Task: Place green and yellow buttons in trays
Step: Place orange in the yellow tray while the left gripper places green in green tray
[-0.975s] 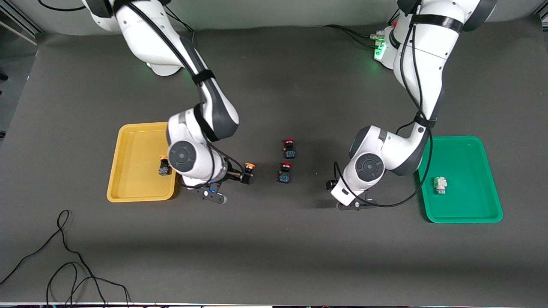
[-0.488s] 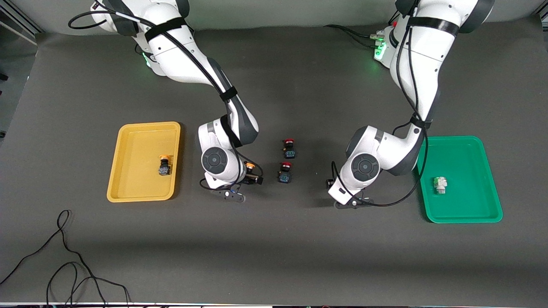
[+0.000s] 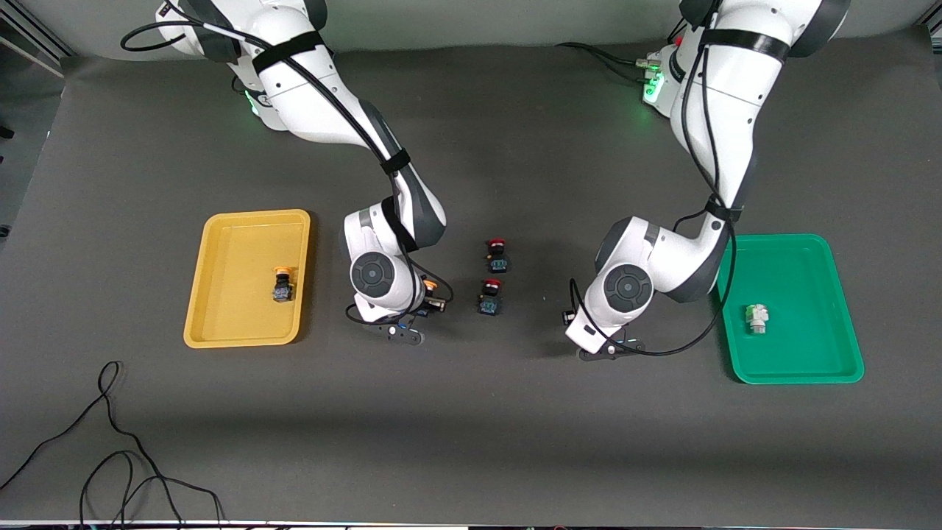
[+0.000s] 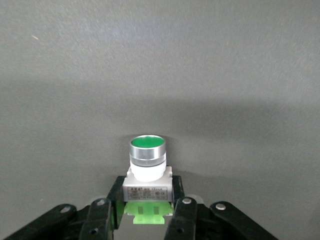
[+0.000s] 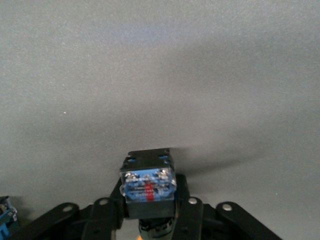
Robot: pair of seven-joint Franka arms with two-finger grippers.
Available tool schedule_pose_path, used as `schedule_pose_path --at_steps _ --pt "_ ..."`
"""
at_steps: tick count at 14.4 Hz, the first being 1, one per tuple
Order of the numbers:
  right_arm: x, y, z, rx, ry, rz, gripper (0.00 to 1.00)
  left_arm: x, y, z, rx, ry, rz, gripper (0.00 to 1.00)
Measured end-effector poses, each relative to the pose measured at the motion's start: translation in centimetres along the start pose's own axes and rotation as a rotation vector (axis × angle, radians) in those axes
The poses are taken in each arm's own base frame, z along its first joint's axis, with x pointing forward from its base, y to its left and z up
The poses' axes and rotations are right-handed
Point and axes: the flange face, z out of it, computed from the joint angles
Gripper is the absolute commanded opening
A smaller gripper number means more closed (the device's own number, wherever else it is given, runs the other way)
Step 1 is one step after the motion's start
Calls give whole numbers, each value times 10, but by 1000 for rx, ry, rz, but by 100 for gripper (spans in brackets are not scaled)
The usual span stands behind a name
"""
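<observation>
- The right hand [image 3: 434, 305] was low over the bare desk [image 3: 471, 442], between the yellow tray [image 3: 246, 338] and the two red buttons, its fingers [image 5: 189, 212] clamped on a yellow button [image 3: 429, 285]. In the right wrist view that button's black and blue body [image 5: 148, 182] sat squeezed between them, with the cap pretty much hidden underneath.
- The left hand [image 4: 145, 212] was down by the desk too, between the red buttons and the green tray [image 3: 798, 375], and its own arm hid it in the front view. The left wrist view showed it gripping a green button [image 4: 147, 162] by the whitish body, green cap facing up toward the camera.
- The other yellow button [image 3: 282, 283] lay inside the yellow tray, toward the edge closest to the right hand.
- The other green button [image 3: 756, 319] lay inside the green tray, on the side closest to the left arm's elbow.
- The two red buttons sat out on the desk about midway between the hands, close together but not touching: one red button [image 3: 497, 255] was farther from the front camera and the second red button [image 3: 490, 296] was nearer.
- A loose black cable [image 3: 110, 456] snaked over the desk at the right arm's end, nearer the front camera than the yellow tray.
</observation>
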Motion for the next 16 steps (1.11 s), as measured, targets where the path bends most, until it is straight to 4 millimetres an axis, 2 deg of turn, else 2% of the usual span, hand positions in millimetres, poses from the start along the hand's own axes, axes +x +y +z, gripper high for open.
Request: schedule_pose_path --at_steps 1,3,5,7,9,11,13,15,16 --pt "1 0 -4 5 4 1 0 3 0 -12 -9 3 -16 3" --pt "4 1 -26 14 0 6 0 9 -5 -62 -36 -12 -53 3" --pt "8 11 -74 16 -27 21 0 12 -21 -131 -37 -25 -79 3" --pt "16 32 -142 32 -44 44 0 14 -60 -189 -31 -41 -90 3" --pt "24 68 -206 25 -56 43 0 22 -122 -222 -31 -83 -58 2" --pt "33 113 -257 -1 -63 9 0 37 -207 -238 -36 -122 -9 1" --pt "47 162 -292 -6 -82 -30 0 50 -297 -237 -22 -128 43 1" --pt "65 213 -311 -5 -91 -86 0 58 -380 -223 -1 -118 95 0" --pt "73 236 -316 -4 -92 -114 0 60 -415 -210 9 -94 116 0"
